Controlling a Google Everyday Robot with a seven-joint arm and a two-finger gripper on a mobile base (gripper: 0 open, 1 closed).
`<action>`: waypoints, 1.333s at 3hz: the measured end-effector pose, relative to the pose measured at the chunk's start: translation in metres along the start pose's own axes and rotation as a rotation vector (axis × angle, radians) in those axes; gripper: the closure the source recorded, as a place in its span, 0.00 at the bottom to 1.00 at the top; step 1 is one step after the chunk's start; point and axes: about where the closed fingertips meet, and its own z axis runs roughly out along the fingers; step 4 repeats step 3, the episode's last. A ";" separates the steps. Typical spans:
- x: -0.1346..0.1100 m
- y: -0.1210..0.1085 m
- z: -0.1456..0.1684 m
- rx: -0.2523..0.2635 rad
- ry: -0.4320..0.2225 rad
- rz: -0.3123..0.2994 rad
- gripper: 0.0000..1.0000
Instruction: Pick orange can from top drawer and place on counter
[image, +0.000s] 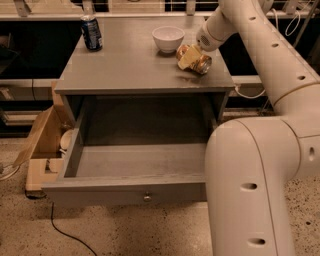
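Grey, smooth and flat, the wooden cabinet's counter (135, 67) has the two-finger gripper (192, 56) near its right side. The fingers are open at the small shiny orange can (201, 64), which is tilted right at the surface. Just left of the gripper stands a round white bowl (168, 38), and far left a dark blue can (91, 32). Below it, the wide grey top drawer (125, 192) hangs open over speckled floor (150, 235), with a tan cardboard box (42, 145) lower left.
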 end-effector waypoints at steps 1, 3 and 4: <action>-0.002 -0.008 -0.012 0.015 -0.032 0.003 0.00; 0.002 -0.031 -0.079 0.106 -0.147 -0.008 0.00; 0.002 -0.031 -0.079 0.106 -0.147 -0.008 0.00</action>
